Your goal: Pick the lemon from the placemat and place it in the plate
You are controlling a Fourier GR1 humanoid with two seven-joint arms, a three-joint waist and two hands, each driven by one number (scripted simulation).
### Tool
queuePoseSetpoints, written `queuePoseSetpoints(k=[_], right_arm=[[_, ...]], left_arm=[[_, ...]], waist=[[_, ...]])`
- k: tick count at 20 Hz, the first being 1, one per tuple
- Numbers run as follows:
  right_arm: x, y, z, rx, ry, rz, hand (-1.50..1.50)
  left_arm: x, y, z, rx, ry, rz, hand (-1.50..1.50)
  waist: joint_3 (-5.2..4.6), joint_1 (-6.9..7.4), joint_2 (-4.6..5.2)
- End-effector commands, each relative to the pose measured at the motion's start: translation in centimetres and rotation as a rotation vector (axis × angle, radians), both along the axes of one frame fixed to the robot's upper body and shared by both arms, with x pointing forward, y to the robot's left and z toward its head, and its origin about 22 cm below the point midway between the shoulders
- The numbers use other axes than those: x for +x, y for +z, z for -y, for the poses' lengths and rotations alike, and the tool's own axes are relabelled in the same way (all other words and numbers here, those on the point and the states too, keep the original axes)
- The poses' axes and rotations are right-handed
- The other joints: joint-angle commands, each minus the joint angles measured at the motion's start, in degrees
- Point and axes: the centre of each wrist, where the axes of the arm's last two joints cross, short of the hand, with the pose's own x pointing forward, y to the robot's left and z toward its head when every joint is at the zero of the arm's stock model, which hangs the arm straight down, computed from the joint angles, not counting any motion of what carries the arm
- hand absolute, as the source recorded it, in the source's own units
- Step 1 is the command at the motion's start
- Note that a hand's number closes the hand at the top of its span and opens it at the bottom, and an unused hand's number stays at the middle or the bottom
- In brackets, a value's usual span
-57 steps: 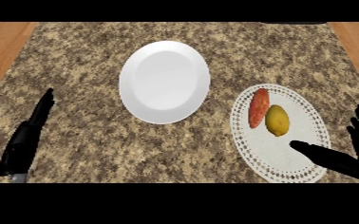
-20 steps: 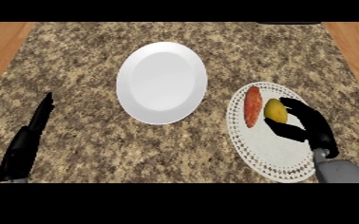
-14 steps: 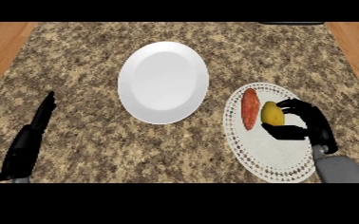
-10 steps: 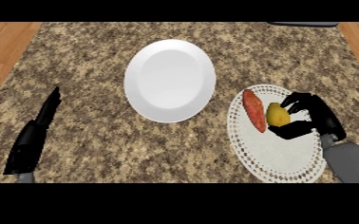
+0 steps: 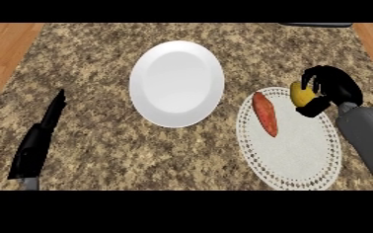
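Over the upper right edge of the white placemat (image 5: 291, 150), the right hand (image 5: 331, 86) curls around the lemon (image 5: 302, 94), while the open left hand (image 5: 40, 138) is held above the tabletop (image 5: 94, 59) beside the plate (image 5: 177, 83).

Legible text, labels, brands, numbers, signs: none; the plate (image 5: 177, 83), the placemat (image 5: 291, 148) and the counter (image 5: 94, 59) carry no lettering or markings that can be read
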Motion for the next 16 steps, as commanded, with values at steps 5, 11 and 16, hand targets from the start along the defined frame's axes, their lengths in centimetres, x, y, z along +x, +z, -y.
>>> queuePoseSetpoints(k=[5,11,16], right_arm=[[3.3,4.3,-0.7,-0.05,0.044,0.323,1.5],[2.9,10.5,-4.3,0.11,0.284,0.576,1.5],[1.6,11.8,-8.8,0.249,0.422,0.539,1.5]], left_arm=[[-0.4,-0.4,-0.3,0.004,0.042,-0.024,0.0],[-0.6,0.0,-1.0,-0.012,0.06,-0.006,0.0],[-0.3,0.3,-2.6,0.014,0.061,-0.021,0.0]], waist=[[-0.03,-2.17,-0.56],[-0.07,-3.83,-1.26],[-0.1,-3.44,-0.98]])
